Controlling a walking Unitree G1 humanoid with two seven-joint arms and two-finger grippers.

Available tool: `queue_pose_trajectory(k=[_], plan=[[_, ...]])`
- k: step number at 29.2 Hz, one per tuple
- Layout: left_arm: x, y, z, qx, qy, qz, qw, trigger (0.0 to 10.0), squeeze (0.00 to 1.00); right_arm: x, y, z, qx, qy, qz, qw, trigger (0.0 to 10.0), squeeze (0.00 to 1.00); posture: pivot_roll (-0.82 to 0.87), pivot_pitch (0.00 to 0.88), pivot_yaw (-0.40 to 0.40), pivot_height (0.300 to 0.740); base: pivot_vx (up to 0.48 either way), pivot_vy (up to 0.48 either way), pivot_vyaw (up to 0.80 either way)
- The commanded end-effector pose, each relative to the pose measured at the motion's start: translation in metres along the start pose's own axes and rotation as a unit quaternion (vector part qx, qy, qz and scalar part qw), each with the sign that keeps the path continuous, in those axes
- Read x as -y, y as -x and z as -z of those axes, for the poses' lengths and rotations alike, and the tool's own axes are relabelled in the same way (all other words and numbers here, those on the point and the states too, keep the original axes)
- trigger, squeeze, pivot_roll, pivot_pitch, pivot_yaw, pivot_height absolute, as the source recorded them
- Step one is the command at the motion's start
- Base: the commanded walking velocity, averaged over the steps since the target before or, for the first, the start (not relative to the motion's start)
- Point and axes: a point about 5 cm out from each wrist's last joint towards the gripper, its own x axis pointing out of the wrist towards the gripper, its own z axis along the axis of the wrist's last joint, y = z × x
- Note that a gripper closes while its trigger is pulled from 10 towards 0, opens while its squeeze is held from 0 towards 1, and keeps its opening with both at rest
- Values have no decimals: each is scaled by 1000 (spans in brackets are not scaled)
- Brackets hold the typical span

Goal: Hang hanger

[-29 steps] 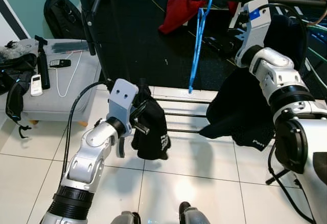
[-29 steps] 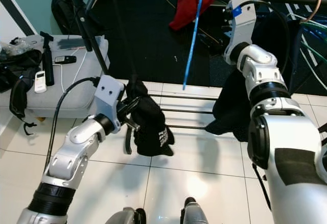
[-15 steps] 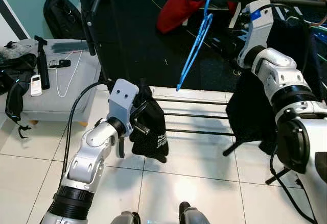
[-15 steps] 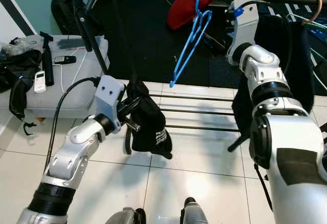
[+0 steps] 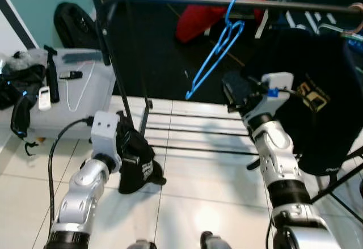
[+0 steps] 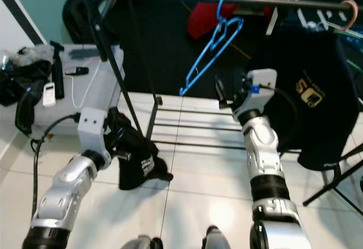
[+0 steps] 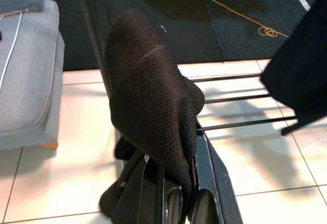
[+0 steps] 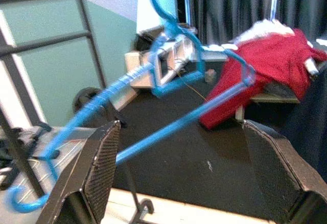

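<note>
A blue hanger [image 5: 217, 51] hangs by its hook from the black rail [image 5: 170, 0], tilted with its lower end to the left. My right gripper [image 5: 233, 92] is open just right of it, apart from it. In the right wrist view the hanger [image 8: 168, 83] lies beyond the spread fingers [image 8: 99, 168], with nothing between them. My left gripper [image 5: 128, 151] is low by the rack's left post, shut on a black garment [image 5: 139, 168] that hangs well above the tiles. In the left wrist view the garment [image 7: 153, 112] drapes over the fingers.
A black T-shirt [image 5: 317, 101] hangs at the right end of the rail. A red garment [image 5: 204, 5] lies behind the rack. At the left, a grey bench [image 5: 76, 93] carries a remote and cables, with a black backpack [image 5: 76, 25] behind it. Low rack bars [image 5: 193, 130] cross the floor.
My right arm has moved a little beside the hanger. The hanger has turned and swung. My left arm has lowered with the black garment. The view has shifted.
</note>
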Motion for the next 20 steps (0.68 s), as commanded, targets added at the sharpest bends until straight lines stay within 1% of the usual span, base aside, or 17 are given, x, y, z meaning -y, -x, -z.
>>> queue_pose_trajectory(k=[1,2,3,4,5,6,8,11,13,15,18,20], plan=[[2,1,9,-5,-7,-2,1000,10000,0,-5,18,13,-14,-1,16,1000,10000,0,-67,139,22,740,0,0,0],[2,1,9,-5,-7,-2,1000,10000,0,-5,18,13,-14,-1,16,1000,10000,0,-67,139,22,740,0,0,0],[4,-1,13,-7,-10,-2,1000,10000,0,-12,34,29,-33,-2,26,999,10000,0,-68,135,22,740,0,0,0],[6,-2,16,-10,-12,-1,1000,10000,0,-16,45,42,-50,-7,35,998,10000,0,-69,134,23,740,0,0,0],[9,-4,17,-11,-11,2,1000,10000,0,-17,53,52,-68,-11,44,997,10000,0,-69,138,24,740,0,0,0],[11,-4,18,-11,-10,4,1000,10000,0,-17,57,58,-79,-15,49,996,10000,0,-69,138,24,740,0,0,0],[13,-6,18,-11,-9,5,1000,10000,0,-20,63,58,-89,-19,57,994,10000,0,-69,140,24,740,0,0,0],[13,-6,18,-11,-9,5,1000,10000,0,-20,64,57,-90,-19,58,994,10000,0,-69,140,24,740,0,0,0],[20,-9,14,0,-12,22,1000,10000,0,-22,65,59,-105,-15,54,993,10000,0,-70,140,27,740,0,0,0],[23,-10,11,6,-11,29,1000,10000,0,-24,67,61,-114,-12,51,992,10000,0,-70,140,27,740,0,0,0],[26,-15,6,19,-7,36,999,10000,0,-26,81,68,-146,-12,58,987,10000,0,-71,136,32,740,326,0,0],[26,-15,6,19,-7,36,999,10000,0,-26,81,68,-146,-12,58,987,10000,0,-71,136,32,740,356,0,0]])
